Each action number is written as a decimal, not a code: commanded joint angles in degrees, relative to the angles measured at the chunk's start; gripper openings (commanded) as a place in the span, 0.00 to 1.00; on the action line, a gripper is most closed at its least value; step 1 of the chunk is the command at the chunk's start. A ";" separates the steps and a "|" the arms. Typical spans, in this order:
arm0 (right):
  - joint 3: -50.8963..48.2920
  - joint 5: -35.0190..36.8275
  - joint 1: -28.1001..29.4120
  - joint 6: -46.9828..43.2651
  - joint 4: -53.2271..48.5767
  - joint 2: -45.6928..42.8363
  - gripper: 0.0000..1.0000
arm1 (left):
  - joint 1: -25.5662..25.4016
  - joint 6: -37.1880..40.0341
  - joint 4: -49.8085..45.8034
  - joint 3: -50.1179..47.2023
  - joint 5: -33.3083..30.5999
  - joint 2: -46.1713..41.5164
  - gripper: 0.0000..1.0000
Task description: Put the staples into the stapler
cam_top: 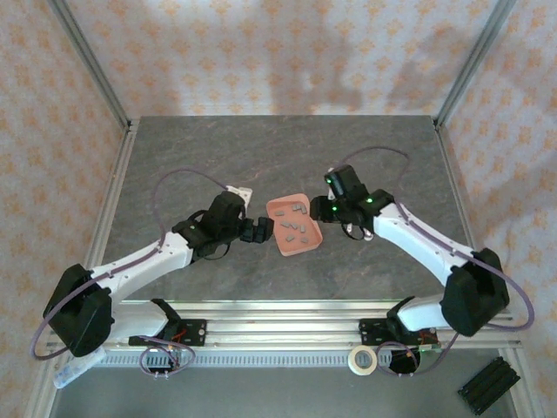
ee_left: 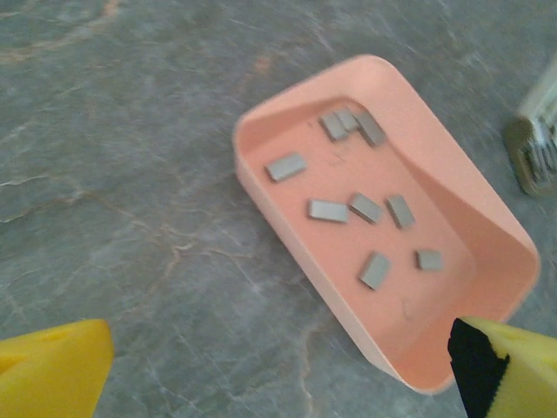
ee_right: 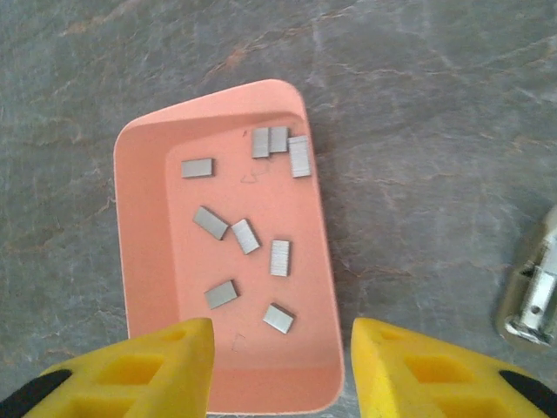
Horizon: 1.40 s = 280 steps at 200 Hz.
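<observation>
Picking staples [ee_right: 245, 235], none gripped: loose in tray [ee_right: 139, 261], middle of table [ee_right: 435, 131]; stapler [ee_right: 529, 300], I think, beside it toward right edge; left claw [ee_left: 278, 379] wide apart, right claw [ee_right: 280, 361] apart over tray. Next: pinch one thin strip.

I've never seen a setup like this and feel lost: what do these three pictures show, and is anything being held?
These are two robot arms bolted to a grey table. The wide picture looks down from above and behind them; the other two come from a camera on each wrist, so the yellow shapes there are that arm's own fingers. Between the arms sits a salmon-pink tray holding small grey staples. The left gripper and right gripper are both open beside it, holding nothing. A small metal piece lies near the tray, too cropped to identify.
</observation>
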 commanded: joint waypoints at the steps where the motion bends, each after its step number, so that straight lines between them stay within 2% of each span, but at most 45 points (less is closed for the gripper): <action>1: 4.52 1.32 2.07 -4.92 -4.47 4.09 0.43 | 2.03 -5.67 7.97 -3.56 -3.84 -0.32 1.00; 32: 10.65 0.62 3.13 -8.92 -8.64 11.33 0.40 | 3.70 -8.05 11.28 -6.20 -4.18 0.55 1.00; 93: 22.04 -1.34 4.36 -18.92 -16.34 25.09 0.36 | 5.63 -8.31 10.96 -6.05 -5.74 1.83 1.00; 148: 28.57 -2.41 5.91 -20.59 -20.03 35.15 0.35 | 6.26 -8.36 9.78 -6.05 -6.58 1.67 1.00; 196: 31.79 0.71 7.18 -21.33 -21.69 39.71 0.32 | 6.78 -8.01 9.32 -5.62 -6.45 2.12 1.00; 280: 33.15 5.04 7.18 -19.85 -21.22 41.30 0.32 | 7.13 -7.90 8.73 -4.91 -5.99 3.03 1.00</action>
